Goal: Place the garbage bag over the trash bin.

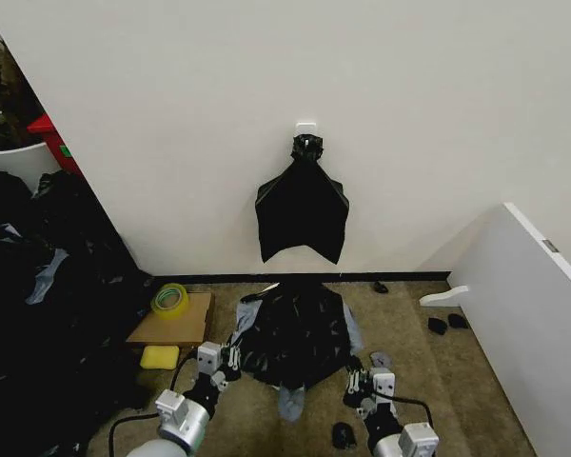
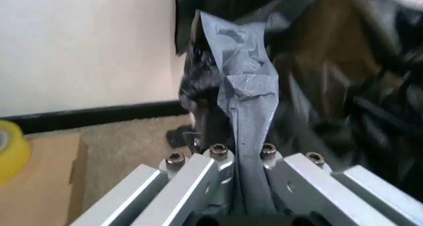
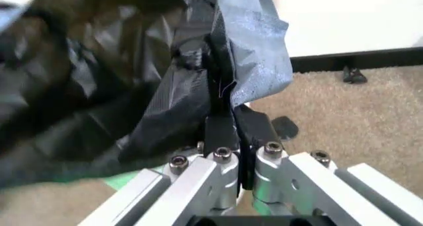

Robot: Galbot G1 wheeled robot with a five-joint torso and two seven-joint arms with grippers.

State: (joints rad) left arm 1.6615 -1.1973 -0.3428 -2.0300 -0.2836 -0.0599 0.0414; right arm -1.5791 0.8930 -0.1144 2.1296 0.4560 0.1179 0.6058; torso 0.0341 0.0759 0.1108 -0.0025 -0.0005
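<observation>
The garbage bag [image 1: 295, 333] is glossy, black and wrinkled, and it is held up off the carpet, spread between my two grippers in front of the wall. My left gripper [image 1: 230, 358] is shut on the bag's left edge. In the left wrist view a grey-looking fold of the bag [image 2: 244, 97] runs between the fingers of that gripper [image 2: 228, 141]. My right gripper [image 1: 355, 381] is shut on the bag's right edge, and the pinched plastic [image 3: 254, 57] rises from that gripper [image 3: 233, 118]. The trash bin is hidden.
A flat black bundle [image 1: 303, 214] hangs from a wall hook above the bag. A big heap of black plastic [image 1: 48, 305] lies to the left. Near it are a cardboard sheet [image 1: 186, 328], a yellow tape roll [image 1: 169, 300] and a yellow sponge [image 1: 159, 357]. A white panel [image 1: 533, 314] stands on the right.
</observation>
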